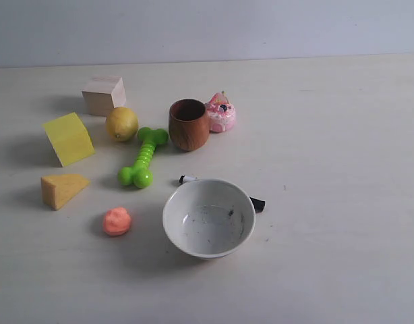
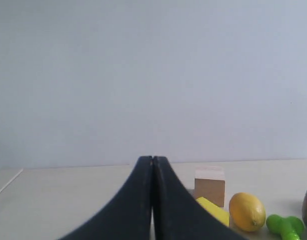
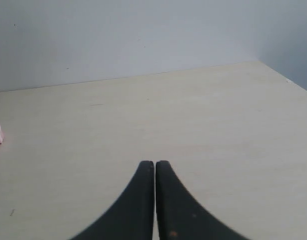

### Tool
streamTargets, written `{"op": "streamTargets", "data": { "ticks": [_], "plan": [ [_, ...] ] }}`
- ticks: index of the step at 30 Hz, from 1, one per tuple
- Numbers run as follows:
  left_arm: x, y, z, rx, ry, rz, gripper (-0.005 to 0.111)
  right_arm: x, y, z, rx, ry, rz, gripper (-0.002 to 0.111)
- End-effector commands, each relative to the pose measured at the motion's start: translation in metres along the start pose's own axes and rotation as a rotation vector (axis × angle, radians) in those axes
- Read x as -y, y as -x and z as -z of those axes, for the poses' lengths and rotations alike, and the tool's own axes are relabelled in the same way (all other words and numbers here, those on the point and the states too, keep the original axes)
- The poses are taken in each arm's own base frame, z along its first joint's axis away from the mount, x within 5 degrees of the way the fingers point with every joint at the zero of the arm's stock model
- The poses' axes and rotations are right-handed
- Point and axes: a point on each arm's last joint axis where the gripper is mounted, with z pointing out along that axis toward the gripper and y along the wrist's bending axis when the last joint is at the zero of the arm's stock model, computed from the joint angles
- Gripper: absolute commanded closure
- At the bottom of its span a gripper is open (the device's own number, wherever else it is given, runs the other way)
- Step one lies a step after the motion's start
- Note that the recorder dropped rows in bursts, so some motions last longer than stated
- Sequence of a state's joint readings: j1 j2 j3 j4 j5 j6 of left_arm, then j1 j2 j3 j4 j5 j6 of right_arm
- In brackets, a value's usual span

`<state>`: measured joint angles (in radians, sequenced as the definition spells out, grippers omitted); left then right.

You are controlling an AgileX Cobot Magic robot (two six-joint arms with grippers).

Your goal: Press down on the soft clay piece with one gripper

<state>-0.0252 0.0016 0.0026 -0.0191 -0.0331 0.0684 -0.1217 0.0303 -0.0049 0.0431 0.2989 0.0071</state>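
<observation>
tabletop (image 1: 342, 135) bowl (image 1: 193, 250), beside the clay piece (image 1: 116, 221), half hides a marker (image 1: 189, 179).

Left gripper (image 2: 152, 159), matte black curved fingers (image 2: 133, 205), right gripper (image 3: 154, 163), identical black tapering fingers (image 3: 179, 207)

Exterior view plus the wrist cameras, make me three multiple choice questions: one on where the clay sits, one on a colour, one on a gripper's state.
1. Where is the soft clay piece relative to the white bowl?
A. inside it
B. on the table, to its left in the exterior view
C. behind it

2. What colour is the bone-shaped toy?
A. blue
B. red
C. green

3. How is the left gripper?
A. shut, holding nothing
B. wide open
C. shut on the clay

Answers:
1 B: the clay lies on the table, apart from the bowl's left side.
2 C: the toy is bright green.
3 A: the left wrist view shows it closed tip to tip on nothing.
</observation>
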Motion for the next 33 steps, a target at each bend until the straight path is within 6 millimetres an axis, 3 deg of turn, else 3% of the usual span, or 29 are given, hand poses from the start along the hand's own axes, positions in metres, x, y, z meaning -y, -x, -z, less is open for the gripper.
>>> {"op": "streamTargets", "data": {
  "ticks": [1, 13, 22, 28, 33],
  "plan": [
    [0.0, 0.003, 0.0, 0.029, -0.003, 0.0, 0.107, 0.0, 0.0, 0.0, 0.015, -0.004, 0.003, 0.106],
    [0.0, 0.007, 0.0, 0.075, 0.002, -0.048, 0.107, 0.0, 0.0, 0.0, 0.015, -0.004, 0.003, 0.106],
    [-0.003, 0.061, 0.004, 0.141, 0.007, -0.077, 0.107, 0.0, 0.0, 0.0, 0.015, -0.004, 0.003, 0.106],
    [-0.004, 0.092, 0.001, 0.062, -0.001, -0.119, 0.107, 0.0, 0.0, 0.0, 0.015, -0.004, 0.003, 0.106],
    [-0.006, 0.125, 0.0, 0.105, 0.002, -0.108, 0.107, 0.0, 0.0, 0.0, 0.015, -0.004, 0.003, 0.106]
  ]
}}
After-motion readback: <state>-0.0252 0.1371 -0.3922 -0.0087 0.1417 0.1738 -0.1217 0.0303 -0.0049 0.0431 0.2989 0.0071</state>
